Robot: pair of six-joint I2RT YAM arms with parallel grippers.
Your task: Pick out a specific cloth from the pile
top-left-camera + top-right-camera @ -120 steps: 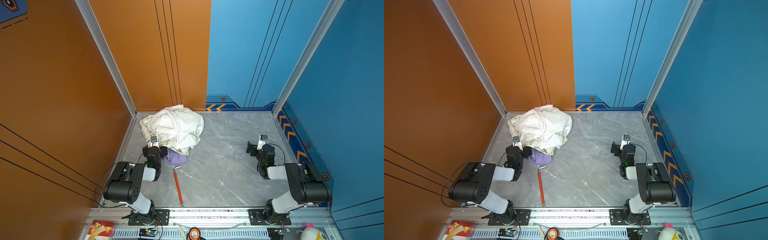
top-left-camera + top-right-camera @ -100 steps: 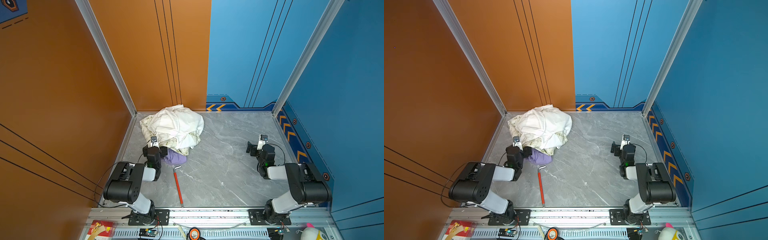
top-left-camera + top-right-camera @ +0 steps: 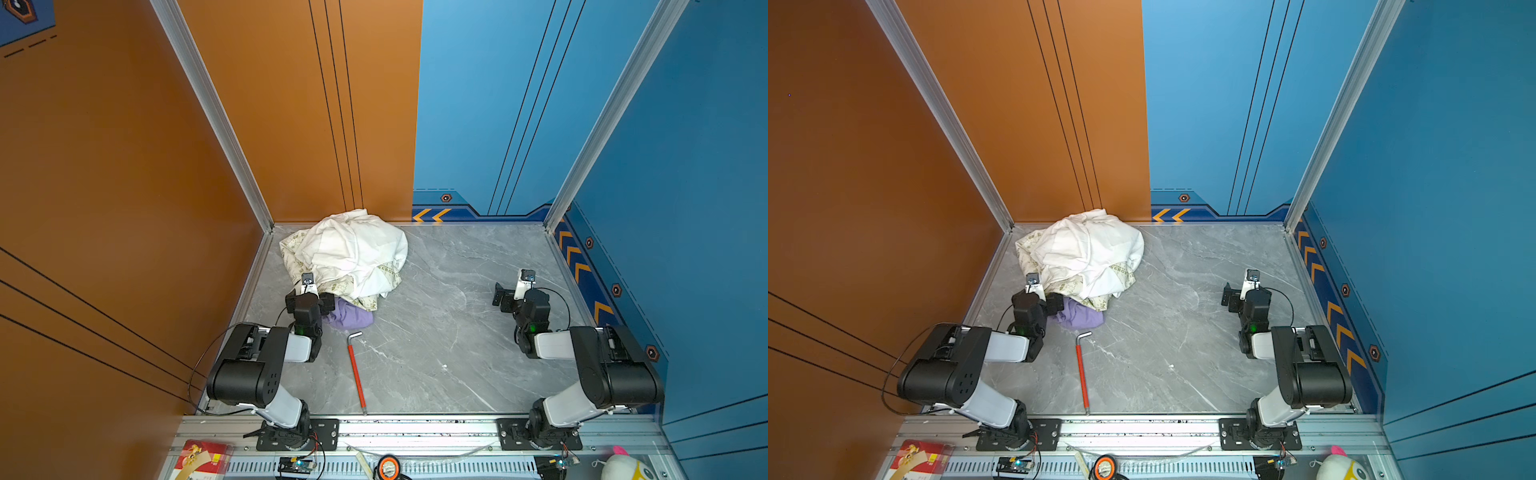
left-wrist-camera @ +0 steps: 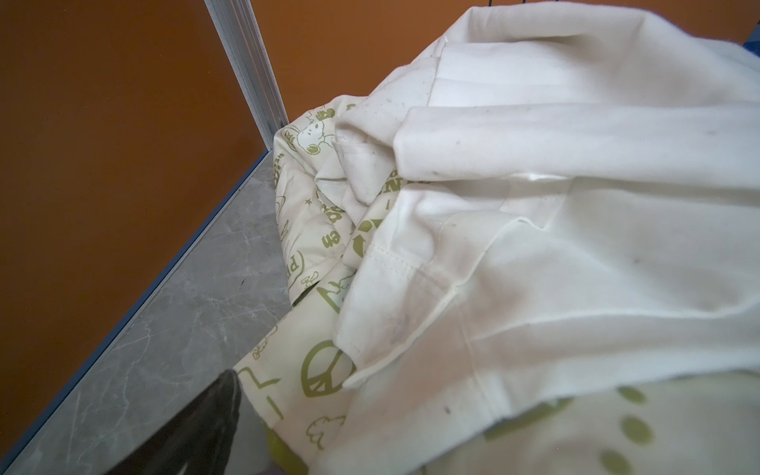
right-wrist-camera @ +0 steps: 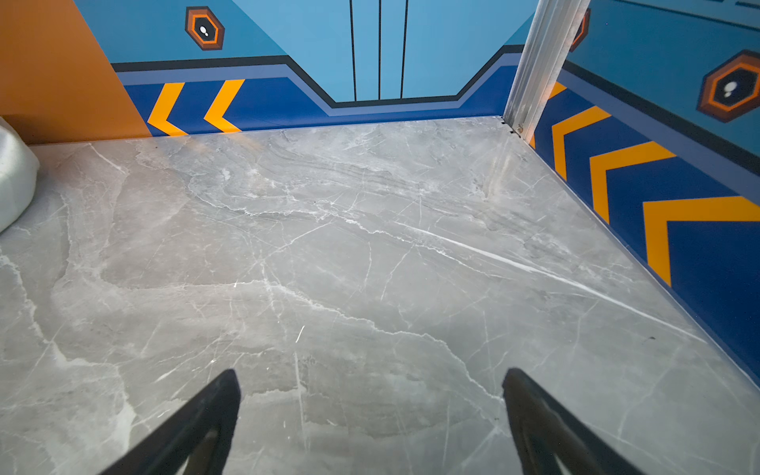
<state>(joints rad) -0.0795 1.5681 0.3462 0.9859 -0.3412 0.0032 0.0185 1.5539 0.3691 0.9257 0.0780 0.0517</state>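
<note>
The grey desk [image 3: 436,340] carries the pile [image 3: 353,253] of white and green-printed cream cloth in its far left corner. The lilac cloth [image 3: 351,318] lies mostly buried, one fold poking out at the near edge. The left pincer [image 3: 311,296] stands open just beside that fold, gripping nothing, and the right pincer [image 5: 371,378] gapes over bare desk, well apart. As I judge it, the grasp and the pull-out are both not yet done

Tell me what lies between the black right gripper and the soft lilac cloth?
Nothing: between the right gripper and the lilac cloth only bare grey marble tabletop shows, in both top views.
</note>
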